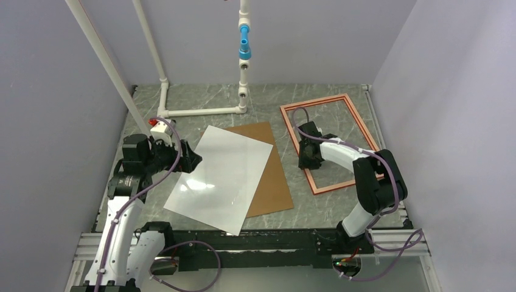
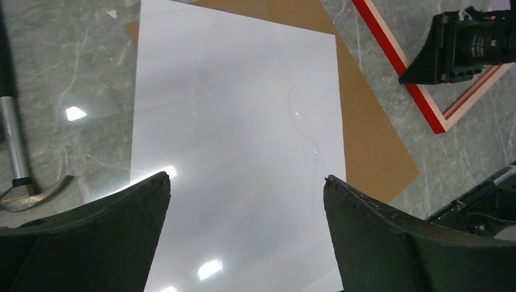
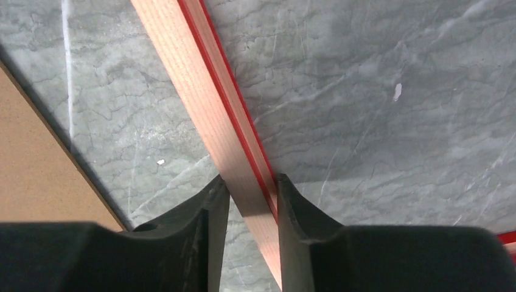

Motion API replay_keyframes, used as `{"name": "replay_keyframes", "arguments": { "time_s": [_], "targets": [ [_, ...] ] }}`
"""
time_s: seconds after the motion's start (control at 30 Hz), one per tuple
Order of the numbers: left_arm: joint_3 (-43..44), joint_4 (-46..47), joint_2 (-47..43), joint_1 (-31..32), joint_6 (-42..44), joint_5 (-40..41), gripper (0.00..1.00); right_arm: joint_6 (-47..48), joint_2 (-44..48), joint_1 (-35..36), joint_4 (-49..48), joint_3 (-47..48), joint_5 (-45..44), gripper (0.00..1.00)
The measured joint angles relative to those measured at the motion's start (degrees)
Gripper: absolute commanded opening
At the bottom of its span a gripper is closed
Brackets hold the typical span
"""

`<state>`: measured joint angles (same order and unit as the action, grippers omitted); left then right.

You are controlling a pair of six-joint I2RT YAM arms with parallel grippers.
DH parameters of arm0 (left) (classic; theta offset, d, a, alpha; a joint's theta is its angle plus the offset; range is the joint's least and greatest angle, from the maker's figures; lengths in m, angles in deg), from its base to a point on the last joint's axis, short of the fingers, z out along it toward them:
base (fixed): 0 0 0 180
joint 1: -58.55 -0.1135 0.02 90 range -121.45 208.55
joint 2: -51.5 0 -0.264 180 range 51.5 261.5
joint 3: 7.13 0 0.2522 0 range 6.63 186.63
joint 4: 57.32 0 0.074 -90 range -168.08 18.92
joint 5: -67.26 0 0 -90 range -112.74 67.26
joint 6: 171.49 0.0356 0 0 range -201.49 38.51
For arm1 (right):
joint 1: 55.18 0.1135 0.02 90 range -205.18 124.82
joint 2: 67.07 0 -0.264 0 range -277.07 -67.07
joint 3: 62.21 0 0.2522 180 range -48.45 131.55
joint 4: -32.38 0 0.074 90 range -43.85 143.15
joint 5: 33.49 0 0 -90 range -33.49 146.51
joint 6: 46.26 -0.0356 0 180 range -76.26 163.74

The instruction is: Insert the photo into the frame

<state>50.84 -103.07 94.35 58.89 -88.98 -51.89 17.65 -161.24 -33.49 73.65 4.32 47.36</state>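
Note:
The photo [image 1: 222, 176] lies white face up in the middle of the table, over part of a brown backing board [image 1: 268, 182]. My left gripper [image 1: 193, 161] hovers at the photo's left edge, open, with the white sheet [image 2: 237, 121] showing between its wide-set fingers [image 2: 246, 179]. The frame [image 1: 313, 101] lies flat at the right, pale wood face up with a red edge. My right gripper [image 1: 306, 161] is down on its left rail. In the right wrist view both fingertips [image 3: 252, 188] press against the sides of that rail [image 3: 213, 103].
A white pipe stand [image 1: 201, 111] with a blue fitting [image 1: 244, 45] stands at the back. A metal-handled tool [image 2: 18, 164] lies left of the photo. Grey walls close in the marble table [image 1: 341, 213] on three sides. The right arm's head [image 2: 468, 45] shows in the left wrist view.

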Motion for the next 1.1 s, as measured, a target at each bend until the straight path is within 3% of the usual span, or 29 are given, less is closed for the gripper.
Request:
{"name": "replay_keyframes", "arguments": {
  "time_s": [0.3,0.6,0.83,1.1],
  "targets": [
    [0.0,-0.07,-2.19,0.0,-0.04,3.65,0.99,-1.84,0.07,2.71,1.77,0.31,-1.05,0.0],
    [-0.33,-0.02,-2.56,0.0,-0.02,3.76,0.99,-8.63,2.51,3.26,6.08,-1.53,-0.15,0.0],
    [-0.5,-0.02,-2.51,0.0,0.37,3.72,0.99,-12.72,4.26,4.44,6.71,-2.93,0.66,0.11],
    [-0.5,-0.02,-2.51,0.0,0.39,3.74,0.99,-12.7,3.69,7.32,7.02,-1.79,-1.66,0.08]
  ]
}}
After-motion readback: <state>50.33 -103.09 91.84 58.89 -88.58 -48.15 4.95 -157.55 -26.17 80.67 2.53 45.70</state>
